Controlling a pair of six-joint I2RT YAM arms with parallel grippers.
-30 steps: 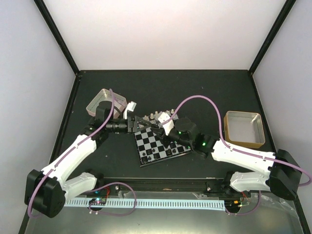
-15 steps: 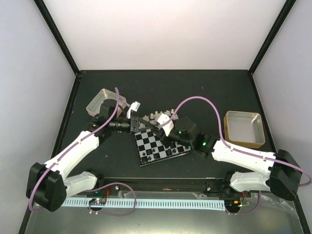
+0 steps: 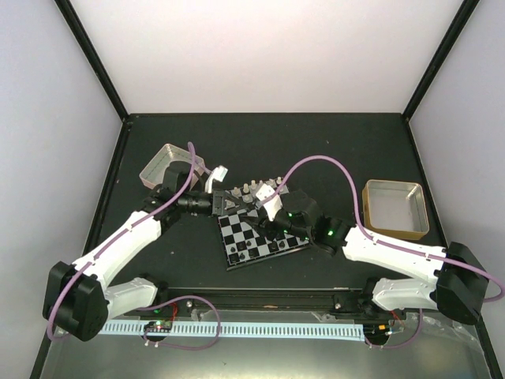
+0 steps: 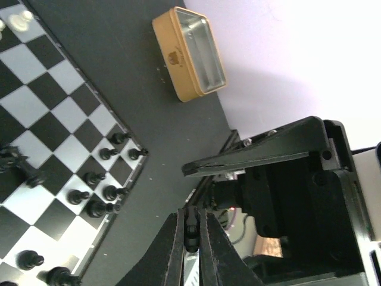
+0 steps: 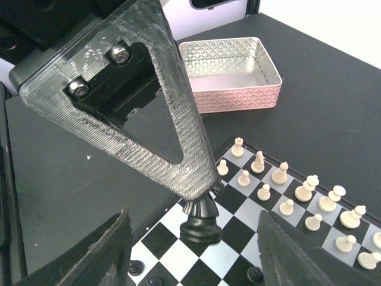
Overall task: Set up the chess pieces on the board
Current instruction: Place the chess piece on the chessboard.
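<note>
Black table [image 3: 316,142], board [image 3: 248,235], pink tray [image 3: 156,164], tan tray [image 3: 394,207]

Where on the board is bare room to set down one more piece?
On the board, the middle checks between the white pieces and the black pieces are mostly bare. Both edge rows are crowded.

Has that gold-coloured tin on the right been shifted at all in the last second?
No. The tan tin sits just as close to the table's right edge as before.

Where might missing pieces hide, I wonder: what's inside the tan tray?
The tan tray shows only its bare floor, nothing on it; the strip behind its near wall is hidden.
</note>
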